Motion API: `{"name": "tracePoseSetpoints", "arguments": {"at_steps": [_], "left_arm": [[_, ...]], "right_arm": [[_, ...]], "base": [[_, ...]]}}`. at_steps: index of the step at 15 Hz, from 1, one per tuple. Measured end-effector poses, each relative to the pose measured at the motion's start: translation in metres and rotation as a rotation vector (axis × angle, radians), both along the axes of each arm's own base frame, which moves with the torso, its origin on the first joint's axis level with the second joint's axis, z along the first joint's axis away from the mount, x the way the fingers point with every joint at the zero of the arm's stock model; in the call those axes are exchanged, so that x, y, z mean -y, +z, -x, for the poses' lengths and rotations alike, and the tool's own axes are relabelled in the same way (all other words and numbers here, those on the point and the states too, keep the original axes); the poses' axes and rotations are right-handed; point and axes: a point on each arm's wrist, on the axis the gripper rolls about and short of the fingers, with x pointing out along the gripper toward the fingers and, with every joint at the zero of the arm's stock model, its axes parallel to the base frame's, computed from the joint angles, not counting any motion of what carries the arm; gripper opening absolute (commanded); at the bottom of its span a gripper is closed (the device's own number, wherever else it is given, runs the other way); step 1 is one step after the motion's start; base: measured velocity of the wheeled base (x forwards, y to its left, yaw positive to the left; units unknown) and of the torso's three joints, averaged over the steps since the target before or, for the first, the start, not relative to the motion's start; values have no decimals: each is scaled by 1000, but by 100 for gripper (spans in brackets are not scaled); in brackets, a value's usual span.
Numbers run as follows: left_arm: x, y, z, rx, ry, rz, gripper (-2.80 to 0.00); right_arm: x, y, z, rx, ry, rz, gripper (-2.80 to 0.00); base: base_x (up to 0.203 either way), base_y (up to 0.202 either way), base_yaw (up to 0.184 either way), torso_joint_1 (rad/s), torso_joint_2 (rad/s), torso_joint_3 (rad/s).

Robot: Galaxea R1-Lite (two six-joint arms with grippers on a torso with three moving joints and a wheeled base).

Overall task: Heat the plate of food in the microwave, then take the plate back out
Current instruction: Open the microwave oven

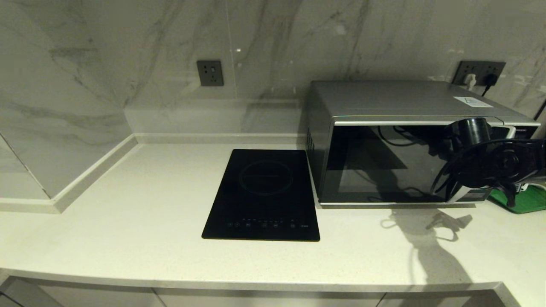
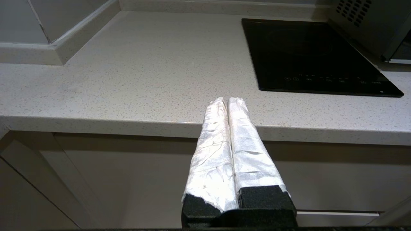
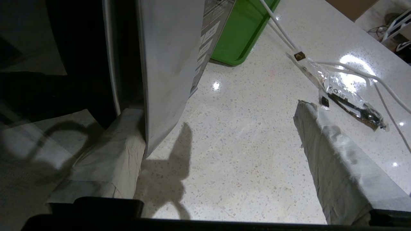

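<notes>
the microwave (image 1: 409, 145) stood at the counter's back right, door shut. the right gripper (image 3: 205, 154) gaped wide at the door's handle strip (image 3: 109, 64), one finger behind it. the door looked stiff and slick; hooking that strip seemed best. the left gripper (image 2: 227, 106) hung pinched together off the front edge. no plate visible.

You see the microwave (image 1: 396, 145) on the desk (image 1: 128, 238), door shut, just right of the black cooktop (image 1: 264, 194). The right arm (image 1: 490, 160) hangs before its control panel; a green tray (image 1: 527, 202) lies beyond.
</notes>
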Motion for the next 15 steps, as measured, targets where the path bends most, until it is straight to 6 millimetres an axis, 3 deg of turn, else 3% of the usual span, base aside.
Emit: {"name": "tracePoseSetpoints", "arguments": {"at_steps": [15], "left_arm": [[0, 0, 0, 0, 0, 0, -280]], "right_arm": [[0, -4, 4, 17, -30, -5, 0]], "base": [[0, 0, 0, 0, 0, 0]]}}
